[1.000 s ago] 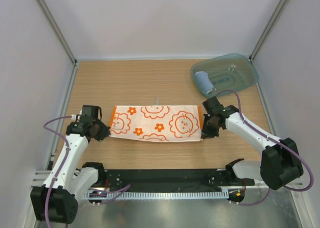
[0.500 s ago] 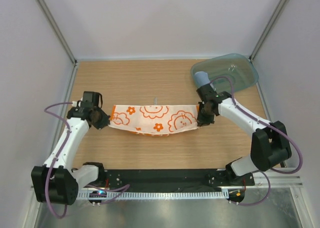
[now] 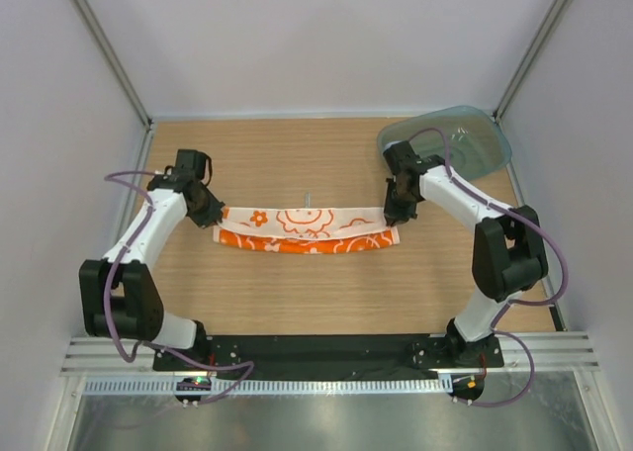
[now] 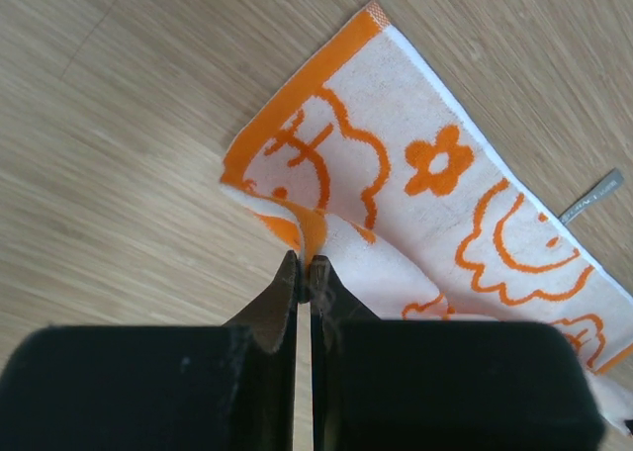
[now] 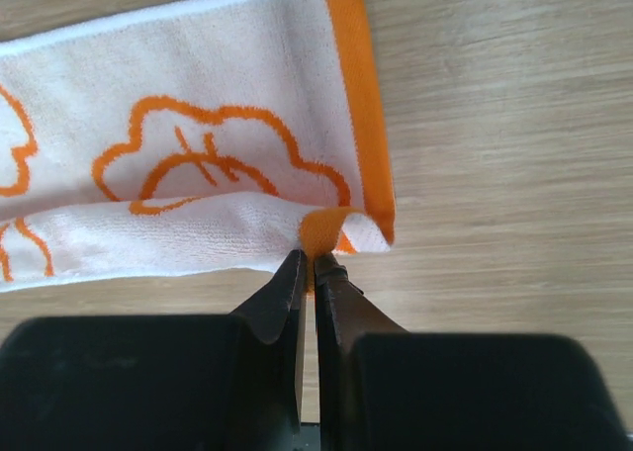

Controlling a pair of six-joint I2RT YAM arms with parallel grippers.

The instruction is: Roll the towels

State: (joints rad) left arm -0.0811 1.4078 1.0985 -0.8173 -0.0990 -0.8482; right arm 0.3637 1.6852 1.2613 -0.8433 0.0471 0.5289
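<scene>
We log the left gripper [image 3: 211, 214] over the left-middle part of the wooden table [image 3: 297, 293]. Its jaws are closed tight on the left corner of the white towel with orange lion and flower prints [image 3: 307, 228]. The left wrist view shows that orange-edged corner bunched between the fingertips.

The towel stretches left to right across the table's middle as a narrow strip, doubled lengthwise. A printed white layer lies on the far side and an orange-patterned fold runs along the near side. The fold bows slightly toward the table's near edge at mid-length. A small grey tag [image 3: 308, 200] sticks out from its far edge, about the table's centre.

The right gripper [image 3: 393, 217] is over the table's right-middle part, jaws likewise pinched on the towel's right corner at the orange hem. A translucent teal tray [image 3: 475, 144] sits at the table's far right corner, partly behind the right arm.
</scene>
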